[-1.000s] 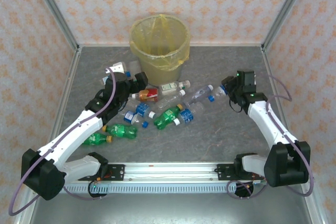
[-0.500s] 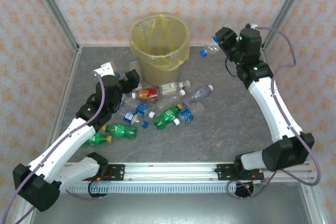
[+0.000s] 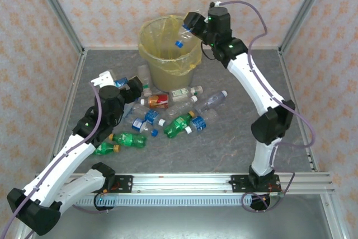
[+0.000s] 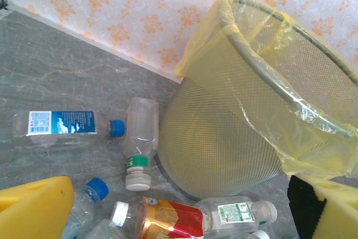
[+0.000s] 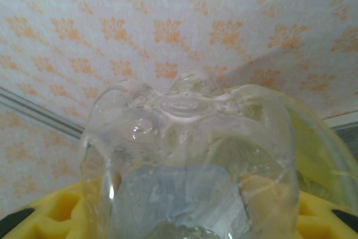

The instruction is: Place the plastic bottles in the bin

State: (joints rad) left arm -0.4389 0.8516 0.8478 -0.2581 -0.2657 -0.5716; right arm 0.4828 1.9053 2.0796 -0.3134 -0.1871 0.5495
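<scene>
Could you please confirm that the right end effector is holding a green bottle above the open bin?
Not quite: the bottle in the right end effector is clear with a blue cap, not green, as the top external view shows. It is held above the open bin, as you said.

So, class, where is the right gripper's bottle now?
Top view: the blue-capped bottle is held in the right gripper above the right side of the bin.
</scene>
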